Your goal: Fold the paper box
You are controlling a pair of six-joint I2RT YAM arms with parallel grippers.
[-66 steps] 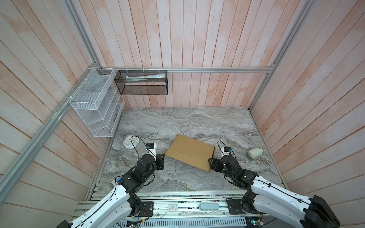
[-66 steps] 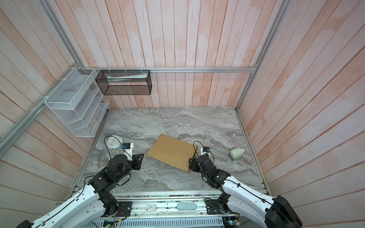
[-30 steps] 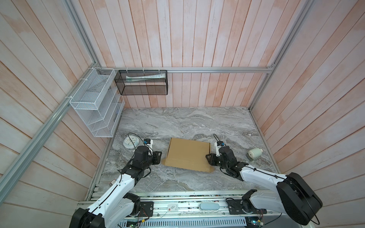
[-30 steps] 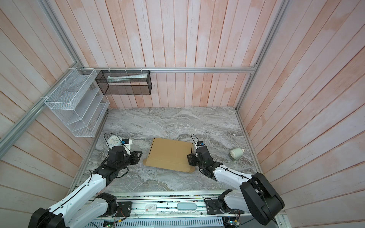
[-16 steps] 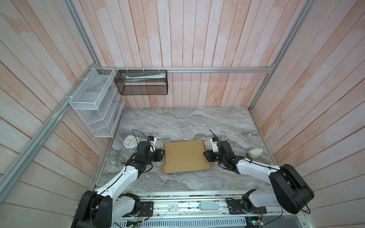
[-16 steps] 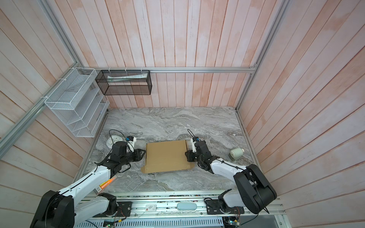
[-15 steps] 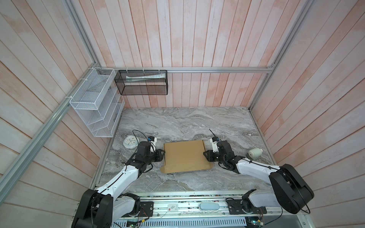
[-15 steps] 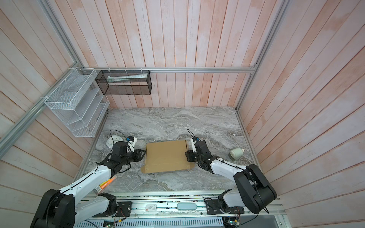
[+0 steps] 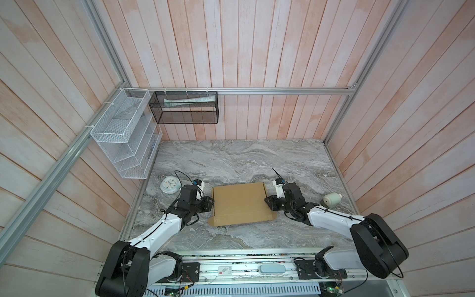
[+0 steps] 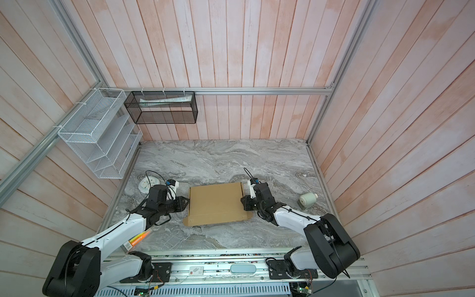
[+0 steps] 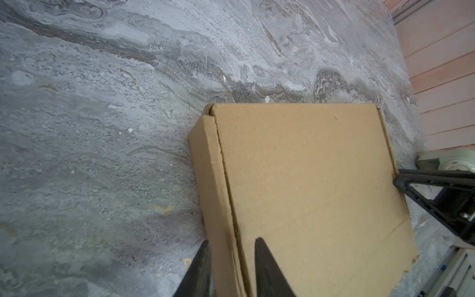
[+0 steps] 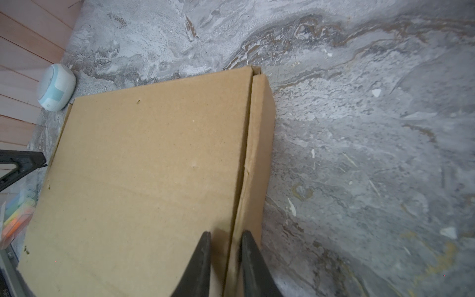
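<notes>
Jaws narrow on both: left gripper (image 11: 231, 241) straddles the paper box (image 9: 239, 203) at one side wall, right gripper (image 12: 226, 232) at the opposite wall; clamped or not, cannot tell. Box flat, lid shut, mid table (image 9: 231, 159). Likely light, stiff, crushable; grip side edges.

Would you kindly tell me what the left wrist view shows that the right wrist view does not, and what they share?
Only the left wrist view: the right gripper at the far edge of the paper box, with a pale roll-like object beyond it. Only the right wrist view: the left gripper, a white-and-blue clock and a pack of coloured markers. Both: the paper box on the marble table, with that arm's own jaws astride one side edge.
</notes>
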